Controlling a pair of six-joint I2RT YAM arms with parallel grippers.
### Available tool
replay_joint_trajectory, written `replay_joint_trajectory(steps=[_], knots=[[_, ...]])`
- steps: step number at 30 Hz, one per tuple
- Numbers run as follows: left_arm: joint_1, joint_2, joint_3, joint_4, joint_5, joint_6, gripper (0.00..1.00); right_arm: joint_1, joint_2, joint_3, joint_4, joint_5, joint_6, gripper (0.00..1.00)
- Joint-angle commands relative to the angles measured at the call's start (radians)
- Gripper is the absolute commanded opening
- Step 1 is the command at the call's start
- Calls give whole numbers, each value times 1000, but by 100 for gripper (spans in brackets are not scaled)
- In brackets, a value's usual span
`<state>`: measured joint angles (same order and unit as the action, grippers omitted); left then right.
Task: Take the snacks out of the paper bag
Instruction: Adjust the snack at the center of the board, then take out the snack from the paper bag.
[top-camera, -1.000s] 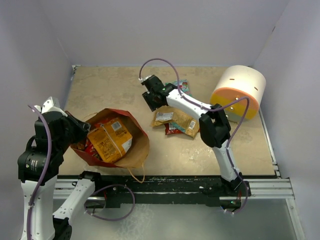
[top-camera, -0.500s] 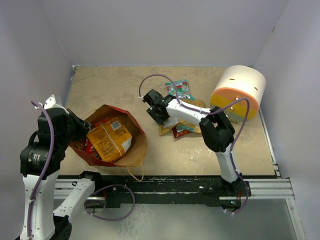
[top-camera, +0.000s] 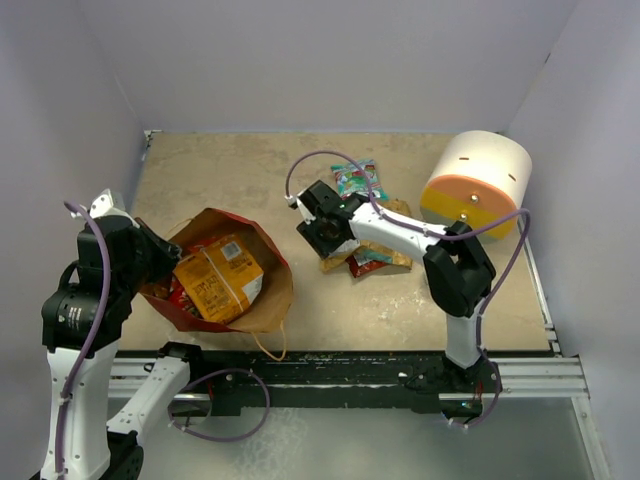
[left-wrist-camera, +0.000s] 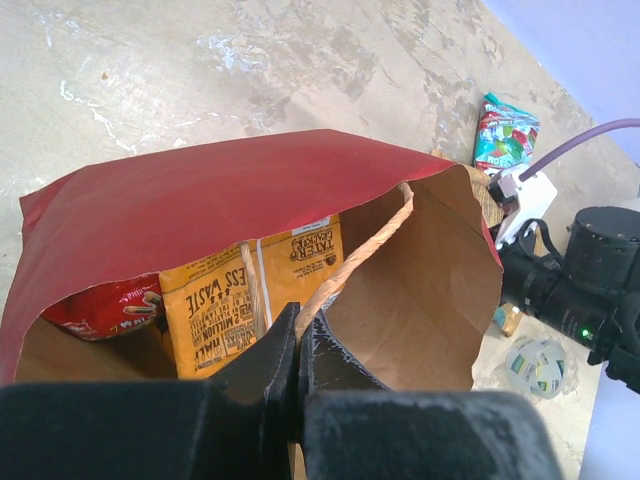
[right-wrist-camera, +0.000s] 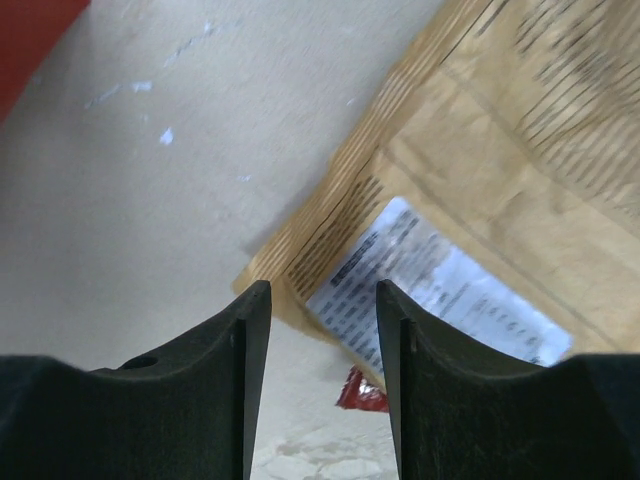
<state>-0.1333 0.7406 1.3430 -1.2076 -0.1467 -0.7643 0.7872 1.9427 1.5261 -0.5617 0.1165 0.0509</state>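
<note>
The red paper bag (top-camera: 262, 300) stands upright, open at the top, at the left, brown inside (left-wrist-camera: 420, 280). An orange snack packet (top-camera: 220, 278) and a red one (left-wrist-camera: 105, 305) lie inside it. My left gripper (left-wrist-camera: 297, 322) is shut on the bag's twisted handle (left-wrist-camera: 350, 262) at the rim; it shows in the top view at the bag's left edge (top-camera: 152, 255). On the table lie a tan packet (right-wrist-camera: 480, 190), a red packet (right-wrist-camera: 362, 392) under it and a teal packet (top-camera: 358, 180). My right gripper (right-wrist-camera: 320, 305) hangs open just over the tan packet's corner, holding nothing.
A white cylinder with an orange-yellow band (top-camera: 478, 185) stands at the far right. A small clear tape roll (left-wrist-camera: 534, 366) lies near the right arm. Walls close in the table on the left, back and right.
My right gripper has come nearer and lower, from beside the teal packet to over the tan packet, its jaws a little narrower. The left gripper and bag have not moved.
</note>
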Motion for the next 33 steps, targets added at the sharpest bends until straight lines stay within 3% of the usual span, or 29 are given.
replay_joint_trajectory(steps=[1,9,14,22,28,30,33], knots=[[-5,1,10,33,-7,29,0,-1,-67,-68,-2,-111,81,50],[-4,-18,9,34,21,54,0,-5,-128,-102,-8,-201,130,51],[-4,-34,13,52,51,81,0,-2,-215,-118,25,-152,136,50],[-4,-87,3,99,84,115,0,9,-496,-119,326,-257,-6,54],[-4,-92,8,113,103,97,0,99,-732,-347,738,-656,-412,61],[-4,-89,11,120,110,94,0,157,-743,-368,753,-712,-561,65],[-4,-73,24,116,110,89,0,229,-660,-287,627,-740,-725,66]])
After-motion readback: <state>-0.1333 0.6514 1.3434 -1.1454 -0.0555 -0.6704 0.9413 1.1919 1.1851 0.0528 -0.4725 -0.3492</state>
